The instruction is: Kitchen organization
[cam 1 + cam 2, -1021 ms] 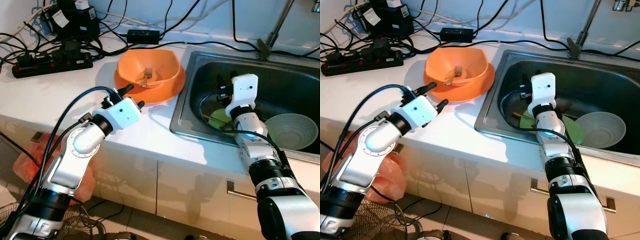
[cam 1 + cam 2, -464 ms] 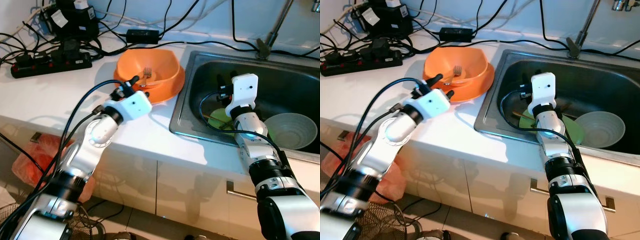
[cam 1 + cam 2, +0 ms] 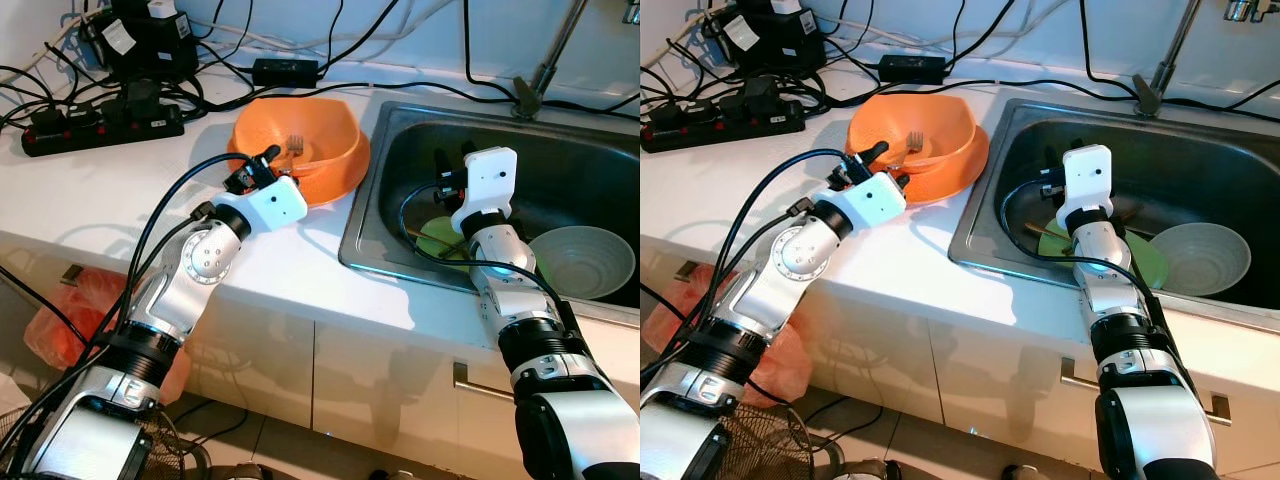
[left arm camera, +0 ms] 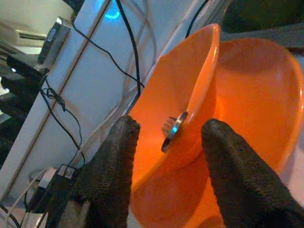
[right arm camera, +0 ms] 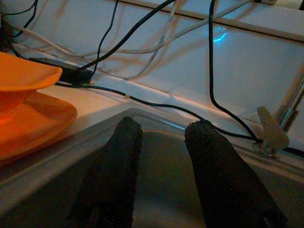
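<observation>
Fingers apart, the left end effector [image 3: 262, 168] hovers at the near rim of the orange bowl [image 3: 320, 140] on the white surface [image 3: 110, 190], a fork [image 3: 294, 148] lying inside just ahead. The right end effector [image 3: 451, 160], fingers parted and empty, hangs over the sink [image 3: 590, 180], above a green plate [image 3: 1145, 262].

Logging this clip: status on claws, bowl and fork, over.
Left claw open at orange bowl rim, lined on fork. Right claw open, empty, over sink. Nothing blocking.
</observation>
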Available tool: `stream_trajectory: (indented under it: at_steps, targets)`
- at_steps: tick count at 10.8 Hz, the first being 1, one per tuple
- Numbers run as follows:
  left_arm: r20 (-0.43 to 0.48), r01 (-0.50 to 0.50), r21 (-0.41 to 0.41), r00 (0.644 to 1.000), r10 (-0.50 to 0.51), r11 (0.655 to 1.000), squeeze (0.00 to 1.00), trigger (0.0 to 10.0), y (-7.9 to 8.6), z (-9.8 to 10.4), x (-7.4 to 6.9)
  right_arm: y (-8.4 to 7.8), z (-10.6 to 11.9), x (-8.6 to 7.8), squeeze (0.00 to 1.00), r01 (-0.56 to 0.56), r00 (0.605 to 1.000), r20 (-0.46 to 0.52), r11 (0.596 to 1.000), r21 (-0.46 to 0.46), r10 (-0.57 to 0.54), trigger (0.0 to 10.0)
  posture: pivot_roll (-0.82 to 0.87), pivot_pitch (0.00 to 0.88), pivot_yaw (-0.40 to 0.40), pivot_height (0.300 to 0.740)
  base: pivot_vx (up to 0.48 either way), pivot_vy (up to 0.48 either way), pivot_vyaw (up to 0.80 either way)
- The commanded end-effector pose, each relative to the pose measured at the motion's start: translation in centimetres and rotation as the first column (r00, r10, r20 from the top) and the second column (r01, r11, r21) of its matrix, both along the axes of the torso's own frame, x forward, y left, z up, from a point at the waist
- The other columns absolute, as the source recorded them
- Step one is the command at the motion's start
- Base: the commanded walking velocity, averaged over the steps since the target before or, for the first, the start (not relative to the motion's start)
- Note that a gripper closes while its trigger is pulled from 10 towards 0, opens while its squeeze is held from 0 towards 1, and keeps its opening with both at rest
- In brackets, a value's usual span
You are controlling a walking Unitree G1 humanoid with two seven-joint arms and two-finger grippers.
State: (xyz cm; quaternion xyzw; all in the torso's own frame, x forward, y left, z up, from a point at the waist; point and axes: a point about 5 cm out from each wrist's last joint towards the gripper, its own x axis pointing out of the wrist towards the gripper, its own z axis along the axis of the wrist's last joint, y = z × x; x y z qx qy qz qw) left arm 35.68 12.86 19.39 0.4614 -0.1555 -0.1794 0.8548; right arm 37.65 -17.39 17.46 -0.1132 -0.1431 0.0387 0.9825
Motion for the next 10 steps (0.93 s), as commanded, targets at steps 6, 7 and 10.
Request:
stream_trajectory:
  at_steps: [6, 7, 10]
  targets:
    - [0.006, 0.019, 0.008, 1.000, -0.019, 1.000, 0.00, 0.0, -0.21, -0.27, 0.02, 0.13, -0.33, -0.02, 0.00, -0.003, 1.000, -0.013, 1.000, 0.001, 0.003, 10.0, 0.11, 0.074, -0.010, 0.740, 0.000, 0.000, 0.00]
    - [0.005, 0.021, 0.009, 1.000, -0.021, 1.000, 0.00, 0.0, -0.19, -0.30, 0.03, 0.08, -0.30, 0.01, 0.00, -0.001, 1.000, -0.013, 1.000, 0.000, 0.001, 10.0, 0.11, 0.074, -0.010, 0.740, 0.000, 0.000, 0.00]
    - [0.008, 0.019, 0.010, 1.000, -0.019, 1.000, 0.00, 0.0, -0.12, -0.29, 0.06, 0.09, -0.30, 0.03, 0.00, 0.000, 1.000, -0.014, 1.000, 0.000, 0.000, 10.0, 0.11, 0.071, -0.009, 0.740, 0.000, 0.000, 0.00]
